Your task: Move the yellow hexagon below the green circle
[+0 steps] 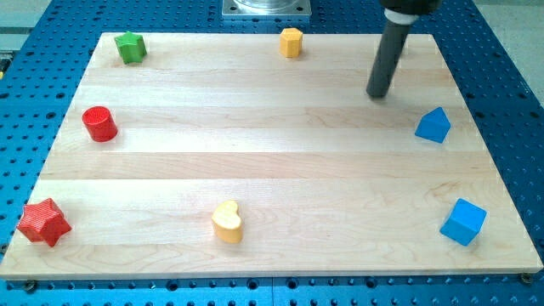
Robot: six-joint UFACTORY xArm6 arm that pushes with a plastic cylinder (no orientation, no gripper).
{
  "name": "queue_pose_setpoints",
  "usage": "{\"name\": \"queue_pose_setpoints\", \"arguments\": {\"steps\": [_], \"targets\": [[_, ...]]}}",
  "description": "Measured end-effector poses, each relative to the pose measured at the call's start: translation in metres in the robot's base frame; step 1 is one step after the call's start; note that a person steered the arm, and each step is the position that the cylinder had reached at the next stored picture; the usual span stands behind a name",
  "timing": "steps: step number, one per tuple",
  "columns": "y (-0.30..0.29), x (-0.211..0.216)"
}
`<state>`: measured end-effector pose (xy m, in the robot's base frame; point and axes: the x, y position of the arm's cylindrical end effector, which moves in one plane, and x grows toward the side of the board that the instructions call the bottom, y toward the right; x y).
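The yellow hexagon [291, 42] sits near the board's top edge, a little right of the middle. The only green block in view is a green star-like block [130, 48] at the board's top left corner; I see no green circle. My tip [377, 94] rests on the board at the upper right, well to the right of and a little below the yellow hexagon, touching no block.
A red cylinder [99, 124] stands at the left edge and a red star [43, 222] at the bottom left corner. A yellow heart [228, 222] lies at the bottom centre. Two blue blocks sit at the right: one [433, 125] mid-right, one cube [463, 222] lower right.
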<state>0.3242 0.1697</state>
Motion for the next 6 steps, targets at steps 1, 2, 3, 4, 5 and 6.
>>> {"name": "queue_pose_setpoints", "arguments": {"steps": [1,2,3,4,5,6], "targets": [[-0.043,-0.016],[-0.142,-0.025],[-0.177,-0.078],[-0.175,-0.119],[-0.104,-0.096],[-0.032,-0.043]]}}
